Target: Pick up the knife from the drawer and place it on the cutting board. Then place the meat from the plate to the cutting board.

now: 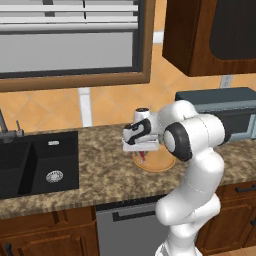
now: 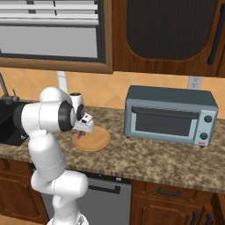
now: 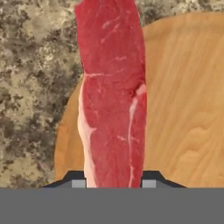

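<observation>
The red meat point(image 3: 113, 96), streaked pinkish-white, lies with its near end between my two fingertips point(image 3: 78, 183), and my gripper point(image 3: 113, 183) is shut on it. Its far end reaches past the rim of the round tan plate point(image 3: 183, 109) over the speckled counter. From the base views the gripper point(image 1: 141, 154) point(image 2: 80, 133) points down at the left edge of the plate point(image 1: 162, 163) point(image 2: 99, 139), with a bit of meat point(image 1: 142, 158) point(image 2: 78, 136) showing under it. The knife and the cutting board are out of view.
A black sink point(image 1: 40, 165) is sunk into the granite counter to the plate's left. A grey toaster oven point(image 2: 171, 115) stands to its right. Dark wall cabinets point(image 2: 167, 35) hang above, and a window sits behind the sink.
</observation>
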